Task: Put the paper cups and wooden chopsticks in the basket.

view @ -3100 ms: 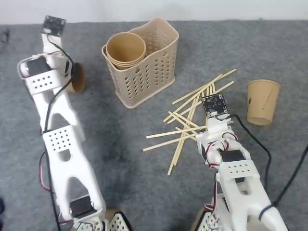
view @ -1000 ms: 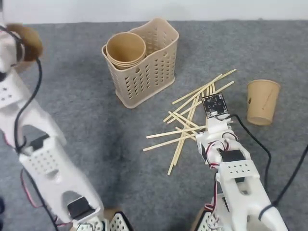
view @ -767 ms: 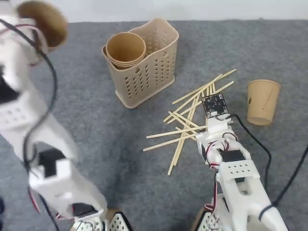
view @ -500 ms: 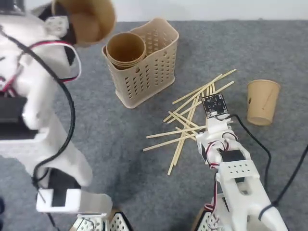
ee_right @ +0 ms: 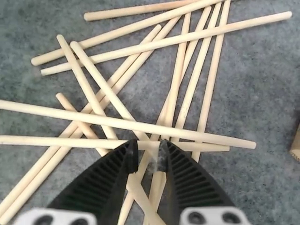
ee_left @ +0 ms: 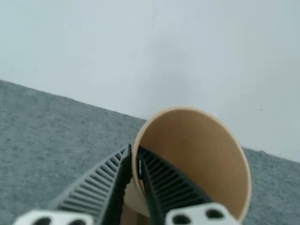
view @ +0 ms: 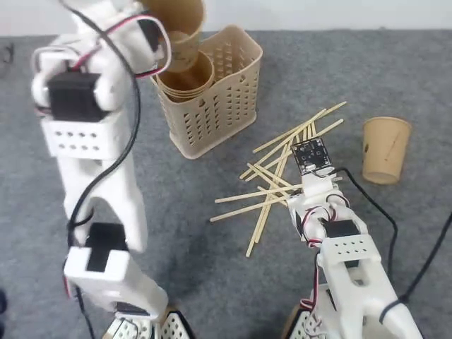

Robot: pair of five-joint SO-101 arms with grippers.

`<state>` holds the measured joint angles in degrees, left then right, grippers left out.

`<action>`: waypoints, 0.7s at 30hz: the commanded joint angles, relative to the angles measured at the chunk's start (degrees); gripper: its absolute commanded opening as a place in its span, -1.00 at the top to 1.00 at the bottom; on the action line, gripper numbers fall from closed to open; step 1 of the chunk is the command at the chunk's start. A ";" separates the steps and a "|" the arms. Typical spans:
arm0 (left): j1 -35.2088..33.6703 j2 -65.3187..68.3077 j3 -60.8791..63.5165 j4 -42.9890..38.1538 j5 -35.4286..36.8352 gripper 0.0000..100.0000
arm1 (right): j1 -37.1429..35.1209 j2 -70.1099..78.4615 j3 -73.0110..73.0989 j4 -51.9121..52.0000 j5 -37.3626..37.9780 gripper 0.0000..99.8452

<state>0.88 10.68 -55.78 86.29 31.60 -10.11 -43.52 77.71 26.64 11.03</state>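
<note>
Grey carpet (view: 176, 212) — left claw (ee_left: 134, 157) pinches paper cup (ee_left: 197, 159) rim; right claw (ee_right: 147, 157) slightly parted above chopsticks (ee_right: 140, 125) — high view adds basket (view: 219, 106).

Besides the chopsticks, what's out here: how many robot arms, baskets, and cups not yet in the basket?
Robot arms: 2
Baskets: 1
Cups outside the basket: 2, one in the left claw, one on the carpet
Total: 5

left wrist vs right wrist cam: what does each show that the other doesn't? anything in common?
Left wrist: the left gripper pinching the rim of a paper cup, one finger inside and one outside, with a white wall behind. Right wrist: the right gripper, fingers slightly apart, over the crossed wooden chopsticks. Shared: the grey carpet.
</note>
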 commanded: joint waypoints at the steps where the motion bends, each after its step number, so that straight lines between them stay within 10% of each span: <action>1: 0.88 1.14 0.31 -0.97 1.67 0.98 | -0.48 -0.92 -0.26 -1.01 0.97 0.82; 11: -0.79 7.38 0.04 5.54 1.49 0.97 | -1.80 -0.84 -0.18 -0.84 1.14 0.82; 21: -4.04 7.74 3.91 12.40 -5.19 0.51 | -1.89 -0.84 -0.18 -0.66 1.14 0.82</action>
<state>-2.11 18.77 -53.49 98.59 29.85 -11.52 -43.52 77.71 26.64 11.47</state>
